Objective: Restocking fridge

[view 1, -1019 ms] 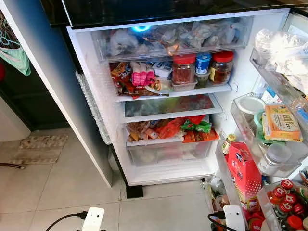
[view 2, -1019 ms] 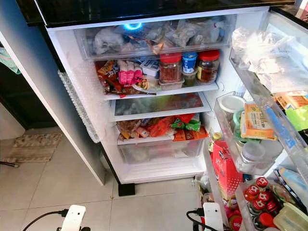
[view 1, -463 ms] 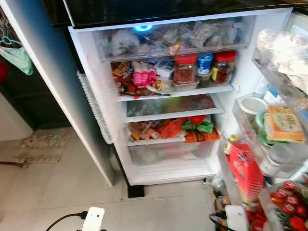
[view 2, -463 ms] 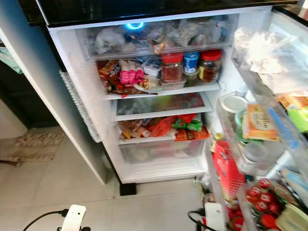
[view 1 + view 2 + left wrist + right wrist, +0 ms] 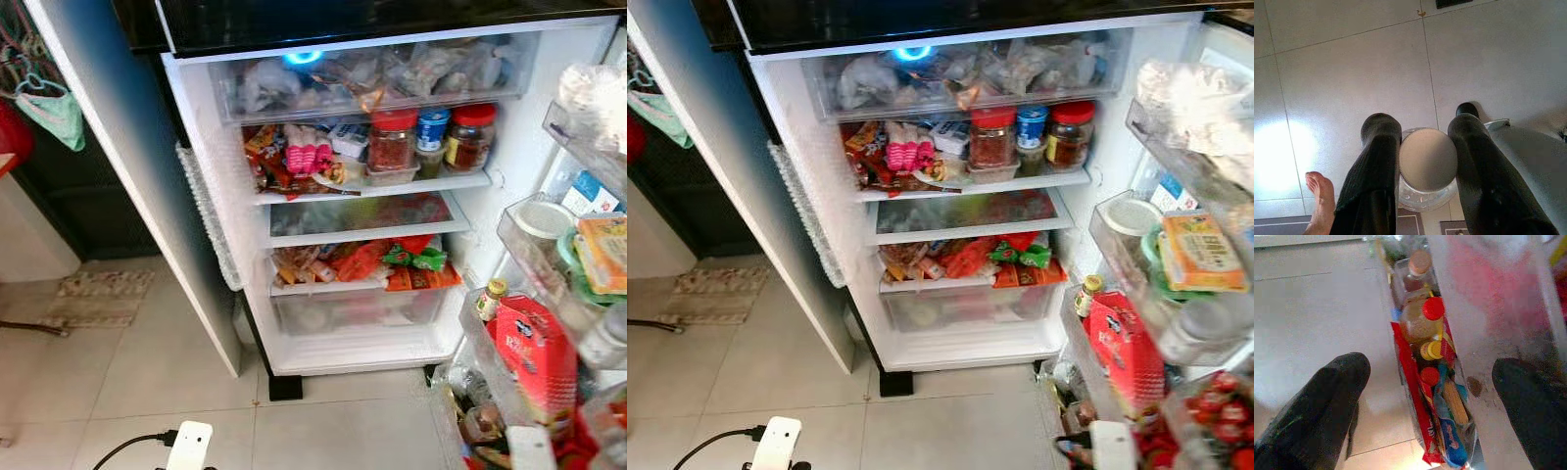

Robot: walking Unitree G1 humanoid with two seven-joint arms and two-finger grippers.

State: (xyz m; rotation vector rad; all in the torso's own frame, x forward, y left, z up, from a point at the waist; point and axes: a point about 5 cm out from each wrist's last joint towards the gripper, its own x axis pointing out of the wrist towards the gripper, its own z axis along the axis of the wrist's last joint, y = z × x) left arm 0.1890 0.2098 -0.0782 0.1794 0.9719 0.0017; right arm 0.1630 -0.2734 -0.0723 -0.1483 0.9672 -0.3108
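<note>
The fridge (image 5: pixel 353 350) stands open in front of me. It has a full clear top drawer (image 5: pixel 372 73), red-lidded jars (image 5: pixel 393 142) on the first shelf, snack packets (image 5: pixel 362 262) lower down and a crisper drawer (image 5: pixel 353 308) at the bottom. On the right, the door bins hold a red carton (image 5: pixel 534 357) and a small yellow-capped bottle (image 5: pixel 490 299). My left gripper (image 5: pixel 1422 128) is shut on a clear jar with a pale lid (image 5: pixel 1427 159), low over the tiled floor. My right gripper (image 5: pixel 1430 368) is open above the lowest door bin (image 5: pixel 1476 387), which holds bottles and packets.
A person's bare foot (image 5: pixel 1320 196) is on the tiles close to my left gripper. A doormat (image 5: pixel 98 297) lies to the left of the fridge. A green cloth (image 5: pixel 49 113) hangs at the upper left. A black cable (image 5: pixel 127 448) runs to my left wrist.
The whole picture has slid to the right and blurred slightly, so the camera has turned left. The things in the fridge have not moved, and the left wrist stays at the bottom edge.
</note>
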